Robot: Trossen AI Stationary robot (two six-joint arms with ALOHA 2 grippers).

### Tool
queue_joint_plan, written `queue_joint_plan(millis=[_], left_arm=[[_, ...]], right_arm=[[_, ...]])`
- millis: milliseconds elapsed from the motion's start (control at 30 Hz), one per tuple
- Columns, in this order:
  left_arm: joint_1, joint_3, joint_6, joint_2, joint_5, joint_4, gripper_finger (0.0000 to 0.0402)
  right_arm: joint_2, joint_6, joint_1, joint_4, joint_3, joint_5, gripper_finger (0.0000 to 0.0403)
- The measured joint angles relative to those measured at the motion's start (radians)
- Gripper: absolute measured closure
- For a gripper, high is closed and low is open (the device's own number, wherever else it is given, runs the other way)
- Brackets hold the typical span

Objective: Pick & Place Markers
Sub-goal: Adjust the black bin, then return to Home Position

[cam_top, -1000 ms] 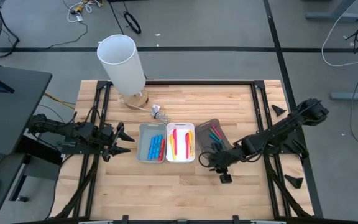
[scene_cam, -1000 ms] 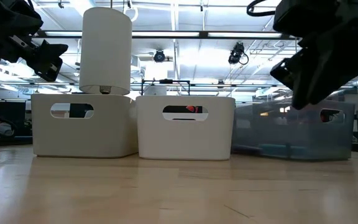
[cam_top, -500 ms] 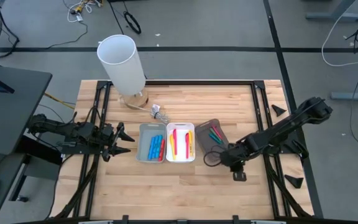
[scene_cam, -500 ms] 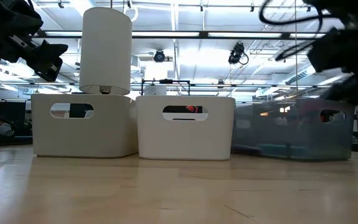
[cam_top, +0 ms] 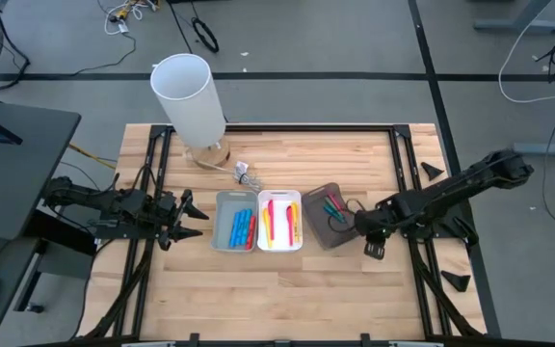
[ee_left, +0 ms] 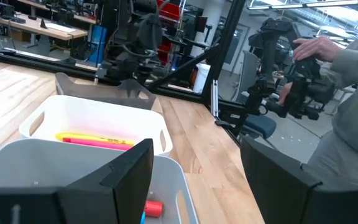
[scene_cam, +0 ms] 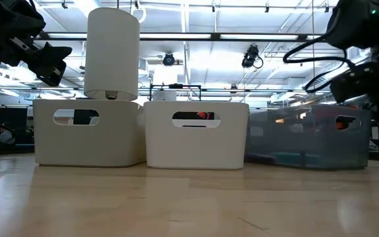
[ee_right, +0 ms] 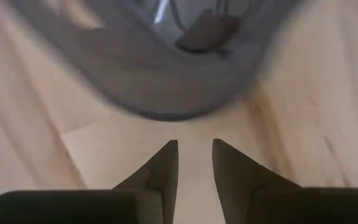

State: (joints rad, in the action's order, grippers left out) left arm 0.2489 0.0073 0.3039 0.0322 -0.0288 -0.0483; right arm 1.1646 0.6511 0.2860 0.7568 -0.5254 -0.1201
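Table (cam_top: 287, 289): wood, carries all below.
White cylinder (cam_top: 189, 99): upright at the far left corner.
Trays: grey tray (cam_top: 222, 231), white tray (cam_top: 294, 236) and dark tray (cam_top: 318, 195) side by side mid-table.
My left gripper (cam_top: 193, 219): fingers spread, empty, just beside the grey tray.
My right gripper (cam_top: 372, 250): fingers nearly together, empty, just beside the dark tray.
Markers (cam_top: 243, 228): blue in the grey tray, yellow and pink in the white, pink and green in the dark.
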Motion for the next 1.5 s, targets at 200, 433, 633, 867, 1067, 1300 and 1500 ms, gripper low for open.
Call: queue_joint_plan(millis=[200,433,633,867,1067,1300,1500], left_arm=[[0.000,0.000,0.000,0.000,0.000,0.000,0.0154],[0.000,0.000,0.000,0.000,0.000,0.000,0.0154],[0.000,0.000,0.000,0.000,0.000,0.000,0.0154],[0.000,0.000,0.000,0.000,0.000,0.000,0.0154],[0.000,0.000,0.000,0.000,0.000,0.000,0.0154],[0.000,0.000,0.000,0.000,0.000,0.000,0.0154],[0.000,0.000,0.000,0.000,0.000,0.000,0.0154]], right_arm=[[-0.068,0.067,-0.100,0.078,0.017,0.068,0.0305],[-0.061,0.037,-0.162,-0.001,0.017,0.138,0.0305],[-0.026,0.044,-0.146,-0.144,0.017,0.055,0.0305],[-0.001,0.048,-0.116,-0.253,0.016,0.039,0.0305],[0.011,0.044,-0.113,-0.363,0.016,0.032,0.0305],[0.011,0.039,-0.113,-0.293,0.015,0.006,0.0305],[-0.042,-0.031,-0.115,-0.149,0.015,-0.086,0.0305]])
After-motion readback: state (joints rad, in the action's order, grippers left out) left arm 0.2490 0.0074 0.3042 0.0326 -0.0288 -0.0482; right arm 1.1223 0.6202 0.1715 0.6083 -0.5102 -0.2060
